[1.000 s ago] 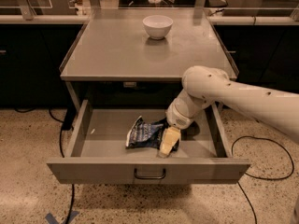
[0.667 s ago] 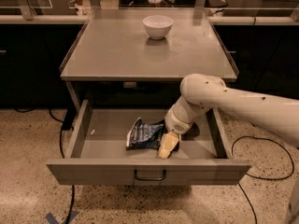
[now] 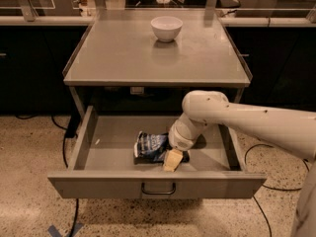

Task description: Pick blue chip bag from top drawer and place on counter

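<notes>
The blue chip bag (image 3: 150,146) lies crumpled on the floor of the open top drawer (image 3: 108,186), near the middle towards the front. My gripper (image 3: 173,160) is down inside the drawer, at the bag's right edge and touching or very close to it. My white arm (image 3: 237,117) reaches in from the right, over the drawer's right side. The grey counter (image 3: 123,53) is right above the drawer.
A white round bowl (image 3: 166,27) stands at the back middle of the counter. Dark cabinets under a long pale ledge (image 3: 39,20) run behind. Black cables (image 3: 64,147) lie on the speckled floor on both sides. The drawer handle (image 3: 158,188) faces the camera.
My gripper has moved a little left and lower in the drawer, closer to the bag's right edge. The bag and the drawer have moved slightly towards the camera.
</notes>
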